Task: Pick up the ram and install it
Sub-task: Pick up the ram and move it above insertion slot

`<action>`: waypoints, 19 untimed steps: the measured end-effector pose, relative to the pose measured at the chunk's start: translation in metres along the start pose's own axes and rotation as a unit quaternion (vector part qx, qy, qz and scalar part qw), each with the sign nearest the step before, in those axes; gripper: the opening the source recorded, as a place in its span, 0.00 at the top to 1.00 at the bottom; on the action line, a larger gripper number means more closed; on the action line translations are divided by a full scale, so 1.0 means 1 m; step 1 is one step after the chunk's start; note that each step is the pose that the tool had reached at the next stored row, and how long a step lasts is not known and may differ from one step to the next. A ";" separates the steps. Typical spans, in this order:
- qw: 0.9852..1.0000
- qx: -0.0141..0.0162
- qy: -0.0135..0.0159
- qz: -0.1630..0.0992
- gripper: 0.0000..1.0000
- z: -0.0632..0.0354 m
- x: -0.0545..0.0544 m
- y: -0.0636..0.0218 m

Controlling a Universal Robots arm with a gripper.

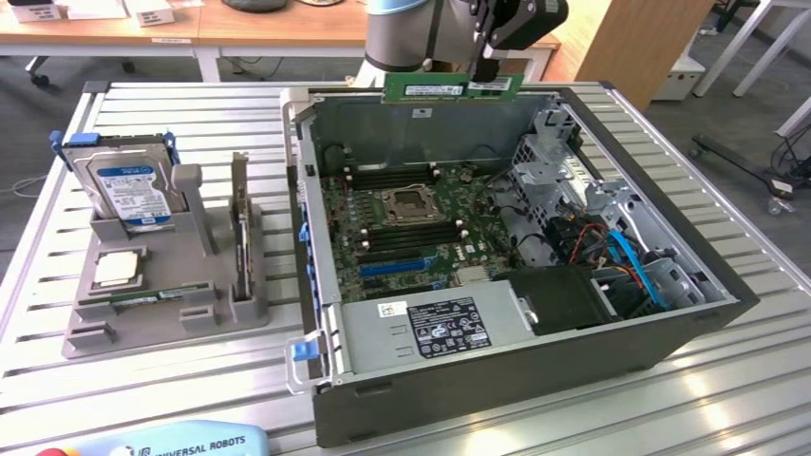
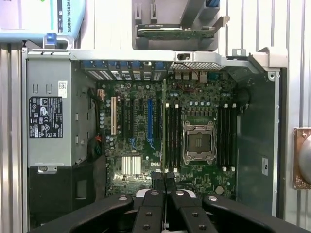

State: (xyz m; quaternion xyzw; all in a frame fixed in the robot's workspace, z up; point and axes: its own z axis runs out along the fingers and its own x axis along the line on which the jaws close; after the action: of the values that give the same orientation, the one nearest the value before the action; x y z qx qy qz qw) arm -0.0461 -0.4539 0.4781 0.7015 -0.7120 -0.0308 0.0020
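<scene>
The ram (image 1: pixel 450 87) is a long green stick with a white sticker. It hangs level above the far wall of the open computer case (image 1: pixel 659 328), and my gripper (image 1: pixel 488 74) is shut on its upper edge. In the wrist view the ram (image 2: pixel 164 126) shows edge-on as a thin line running out from my shut gripper (image 2: pixel 164 178). Under it lies the motherboard (image 2: pixel 141 145), with black memory slots (image 2: pixel 172 138) on both sides of the square processor socket (image 2: pixel 198 141). The ram is well above the board and touches nothing.
A grey holder (image 1: pixel 190 256) to the exterior view's left of the case carries a blue-labelled hard drive (image 1: pixel 127 185), a square processor chip (image 1: pixel 117 268) and an upright card (image 1: pixel 241 218). Inside the case are the power supply (image 1: pixel 438 328) and a metal drive cage (image 1: pixel 557 161). A teach pendant (image 1: pixel 178 442) lies at the table's front edge.
</scene>
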 end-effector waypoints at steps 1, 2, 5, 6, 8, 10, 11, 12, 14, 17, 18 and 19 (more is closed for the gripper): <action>1.000 0.000 0.000 0.000 0.88 0.0000 0.000 0.0000; 1.000 0.000 0.000 0.000 0.88 0.0000 0.000 0.0000; 1.000 0.000 0.000 0.000 0.88 0.0001 0.000 0.0000; 1.000 0.000 0.000 0.000 0.88 0.0001 0.000 0.0000; 1.000 0.000 0.000 0.000 0.88 0.0010 -0.001 0.0000; 1.000 0.000 0.000 0.000 0.88 0.0022 -0.002 0.0000; 1.000 0.000 -0.001 0.000 0.88 0.0030 -0.003 -0.0001; 1.000 0.000 -0.001 0.000 0.88 0.0038 -0.004 -0.0001; 1.000 0.000 -0.001 0.000 0.88 0.0048 -0.005 -0.0002; 1.000 0.000 -0.001 0.000 0.88 0.0063 -0.007 -0.0003; 1.000 0.000 -0.001 0.000 0.88 0.0064 -0.007 -0.0002; 1.000 0.000 -0.001 0.000 0.88 0.0063 -0.007 -0.0002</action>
State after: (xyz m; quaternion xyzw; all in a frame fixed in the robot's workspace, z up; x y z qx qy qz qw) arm -0.0461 -0.4466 0.4721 0.7016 -0.7119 -0.0316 0.0012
